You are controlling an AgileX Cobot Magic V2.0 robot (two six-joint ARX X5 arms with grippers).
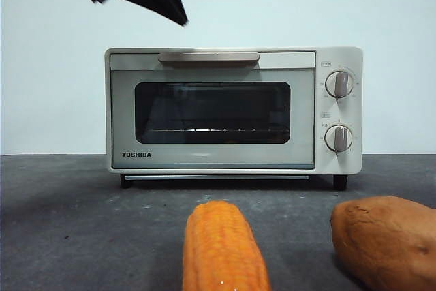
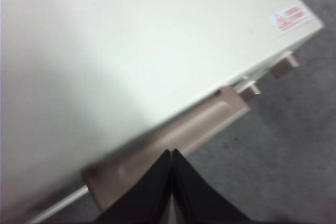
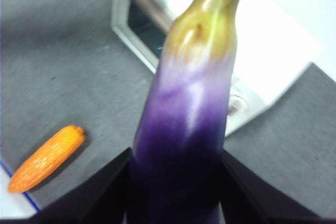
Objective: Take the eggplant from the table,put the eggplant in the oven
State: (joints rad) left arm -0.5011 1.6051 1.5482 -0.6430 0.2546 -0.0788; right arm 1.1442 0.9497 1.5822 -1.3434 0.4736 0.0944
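The eggplant [image 3: 184, 124] is clamped between the jaws of the right gripper [image 3: 176, 182], raised above the table [image 3: 63, 77], stem end toward the oven [image 3: 273, 61]. Oven door shut. The left gripper [image 2: 172, 153], jaws pressed together, hangs over the oven's top near the handle [image 2: 173, 140]. Corn [image 1: 223, 247] and sweet potato [image 1: 385, 240] lie on the table before the oven.

1. Eggplant [image 3: 184, 129]: glossy, smooth skin.
2. Oven [image 1: 231, 110]: smooth satin cream casing, dark glass window, thin wire rack.
3. Table [image 1: 75, 230]: matt, faintly mottled grey.
4. Corn [image 1: 221, 250]: bumpy, rough orange surface.
5. Sweet potato [image 1: 388, 240]: dull, slightly rough skin.
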